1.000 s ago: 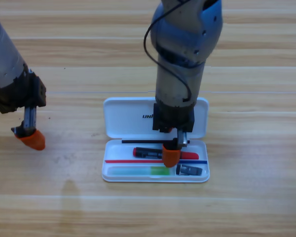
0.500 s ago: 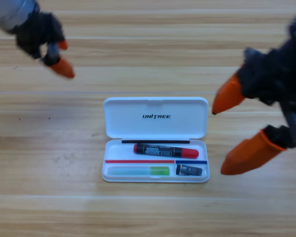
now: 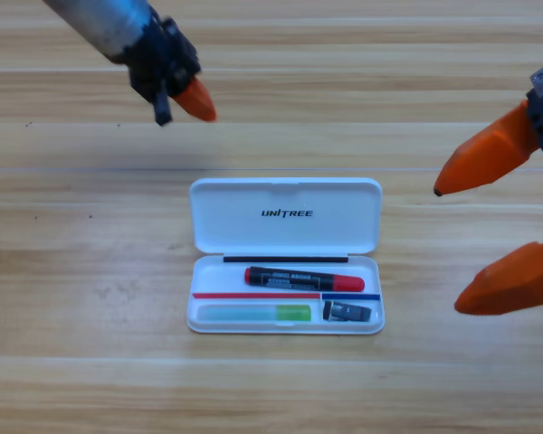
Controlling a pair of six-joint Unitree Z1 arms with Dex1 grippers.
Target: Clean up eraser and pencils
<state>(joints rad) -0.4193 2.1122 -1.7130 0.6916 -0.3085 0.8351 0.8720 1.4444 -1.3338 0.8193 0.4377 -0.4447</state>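
1. High view: the white case (image 3: pixel 285 217) lies open in the middle of the wooden table (image 3: pixel 90 362), its lid folded back toward the top edge and its tray toward the bottom.
2. The red-and-black pencil (image 3: pixel 304 278) lies lengthwise in the upper part of the case's tray, just below the hinge.
3. The pale green pencil (image 3: pixel 256 314) lies in the lower left compartment of the case, parallel to the red one.
4. The eraser (image 3: pixel 347 313) sits in the small lower right compartment of the case, just beside the green pencil's bright end.
5. The left gripper (image 3: pixel 185 99) hangs above and to the left of the case, well apart from it; its arm slants in from the top left corner. Only one orange tip shows clearly, so I cannot tell how its jaws stand.
6. The right gripper (image 3: pixel 489 240) shows large at the right edge, to the right of the case and clear of it, its two orange jaws spread wide apart and pointing left toward the case, holding nothing.
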